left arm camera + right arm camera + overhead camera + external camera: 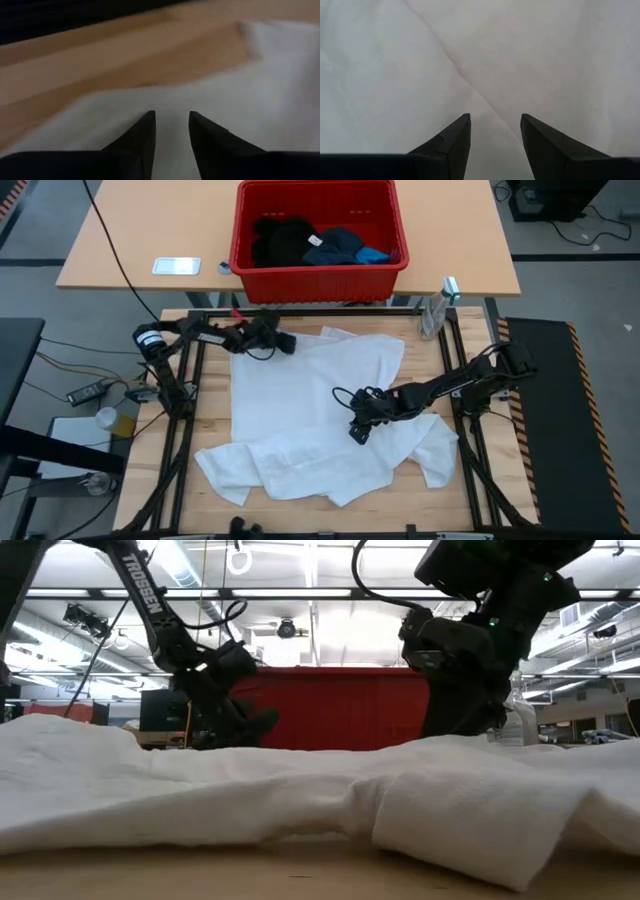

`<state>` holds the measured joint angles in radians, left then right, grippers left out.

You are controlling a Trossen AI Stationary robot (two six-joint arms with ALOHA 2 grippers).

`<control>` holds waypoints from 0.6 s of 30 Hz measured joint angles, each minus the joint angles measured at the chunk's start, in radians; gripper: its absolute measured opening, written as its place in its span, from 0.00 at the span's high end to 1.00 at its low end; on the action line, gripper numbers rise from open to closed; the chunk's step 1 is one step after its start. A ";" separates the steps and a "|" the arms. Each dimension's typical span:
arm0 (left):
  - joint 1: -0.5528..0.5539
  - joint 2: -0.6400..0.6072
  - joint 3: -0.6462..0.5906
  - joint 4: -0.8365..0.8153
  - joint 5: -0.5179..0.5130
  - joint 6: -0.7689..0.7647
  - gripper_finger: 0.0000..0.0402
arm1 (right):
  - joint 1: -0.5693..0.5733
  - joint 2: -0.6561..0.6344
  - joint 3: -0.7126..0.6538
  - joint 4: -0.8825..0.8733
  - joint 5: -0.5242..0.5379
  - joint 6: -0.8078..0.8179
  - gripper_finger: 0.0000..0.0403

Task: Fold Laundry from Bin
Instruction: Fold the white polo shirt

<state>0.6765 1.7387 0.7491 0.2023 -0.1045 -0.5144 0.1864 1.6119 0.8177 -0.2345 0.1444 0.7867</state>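
Observation:
A large white garment (320,410) lies spread and rumpled over the wooden table, and fills the front of the low view (300,790). The red bin (318,280) stands beyond the far edge and holds a black garment (280,240), a dark navy one (335,245) and a small bright blue one (375,254). My left gripper (288,343) is open, slanting down over the white garment's far left edge (100,100). My right gripper (358,432) is open over the garment's middle, with a crease (485,100) running between its fingers.
A clear bottle (437,308) stands at the table's far right corner. A flat white device (176,266) lies on the far table, left of the bin. Bare wood (208,405) shows to the left of the garment.

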 joint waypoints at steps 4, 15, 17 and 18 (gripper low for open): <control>0.024 -0.087 -0.002 -0.047 -0.111 -0.032 0.76 | 0.000 0.000 0.000 -0.006 0.006 0.000 0.57; -0.057 -0.104 0.132 -0.385 0.081 0.238 0.89 | 0.000 0.000 0.000 0.038 -0.002 0.007 0.60; -0.062 -0.064 0.168 -0.411 0.080 0.242 0.91 | 0.000 0.000 0.000 0.049 -0.004 0.007 0.60; -0.064 -0.041 0.181 -0.423 0.079 0.242 0.91 | 0.000 0.000 0.000 0.050 -0.004 0.007 0.60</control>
<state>0.6127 1.6972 0.9303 -0.2204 -0.0252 -0.2726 0.1864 1.6116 0.8177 -0.1842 0.1406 0.7933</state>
